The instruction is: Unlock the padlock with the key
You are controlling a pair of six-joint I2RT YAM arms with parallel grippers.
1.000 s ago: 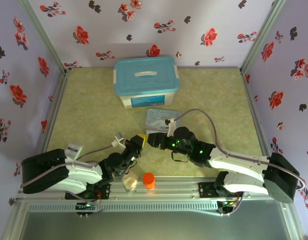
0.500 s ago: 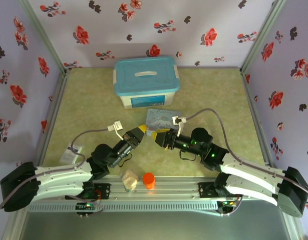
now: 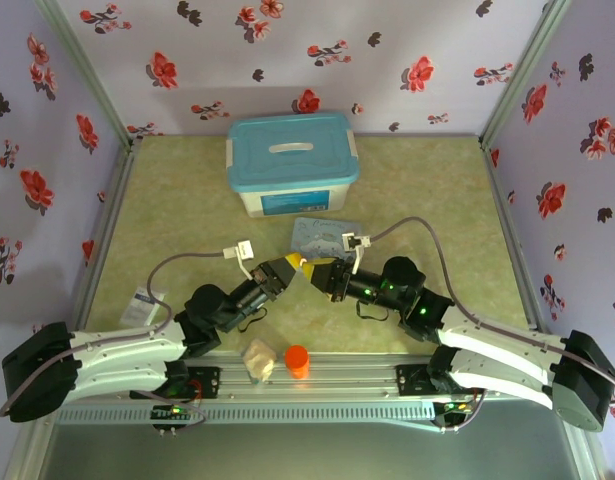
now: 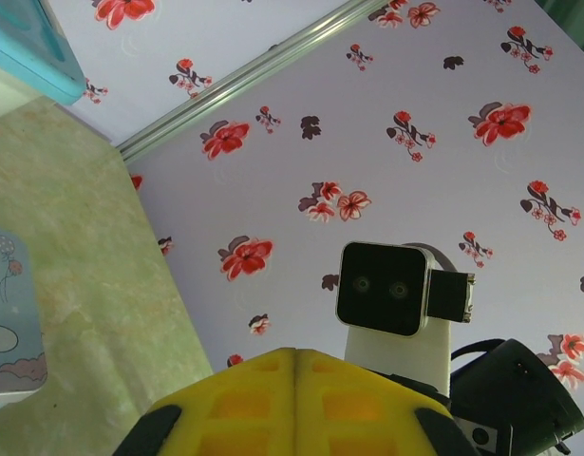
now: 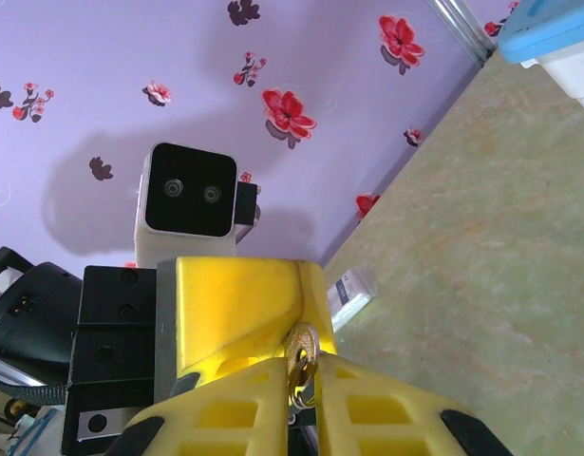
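In the top view my left gripper (image 3: 286,269) and right gripper (image 3: 318,273) meet tip to tip above the table's middle. The right wrist view has my right gripper (image 5: 304,361) pinching the key (image 5: 302,346) by its round brassy head, with a small ring hanging from it. Directly ahead, the key's far end runs in under the left gripper's yellow fingers (image 5: 239,302). The padlock is hidden. Seen from the left wrist, my left gripper (image 4: 296,359) has its jaws pressed together with no gap, facing the right arm's camera (image 4: 382,288).
A blue-lidded box (image 3: 290,160) stands at the back and a cartoon-printed tin (image 3: 322,236) lies just behind the grippers. An orange cylinder (image 3: 297,360) and a beige lumpy thing (image 3: 257,358) sit near the front rail. A small white packet (image 3: 145,300) lies at the left.
My right gripper's fingers have closed in on the key's head. The left arm has stretched forward and right, bringing its tip up against the right gripper.
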